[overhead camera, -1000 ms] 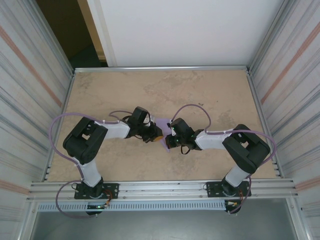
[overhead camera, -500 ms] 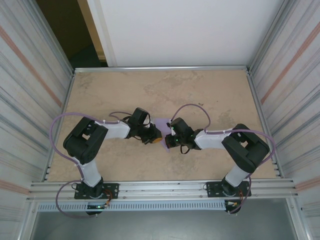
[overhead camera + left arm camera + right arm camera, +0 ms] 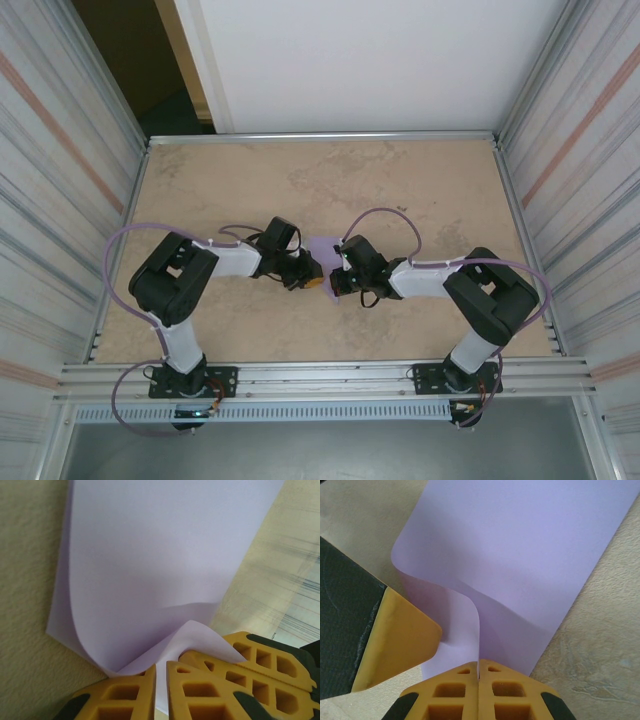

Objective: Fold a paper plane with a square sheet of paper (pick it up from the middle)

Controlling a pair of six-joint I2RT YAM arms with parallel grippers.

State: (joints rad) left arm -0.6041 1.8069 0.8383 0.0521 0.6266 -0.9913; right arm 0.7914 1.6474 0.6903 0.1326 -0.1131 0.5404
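The square sheet of paper [image 3: 322, 243] is lavender and lies mid-table, its near edge lifted and curled between the two grippers. My left gripper [image 3: 313, 279] is nearly shut on that near edge, with a fold of the paper [image 3: 160, 555] running down into the thin slit between its yellow fingertips [image 3: 161, 666]. My right gripper [image 3: 336, 281] is shut tight on the same edge of the sheet [image 3: 520, 545], pinching it at the tips [image 3: 479, 663]. The two grippers stand almost tip to tip. One left finger [image 3: 400, 640] shows beside the right one. No folded paper plane is in view.
The beige table [image 3: 420, 180] has room behind and to both sides of the grippers. Corrugated metal walls [image 3: 60, 180] close in left and right, a white panel [image 3: 360, 60] stands at the back, and an aluminium rail [image 3: 320, 380] carries the arm bases.
The two grippers have stayed about as close together over the sheet. About as much of the paper shows between and below them as a second ago.
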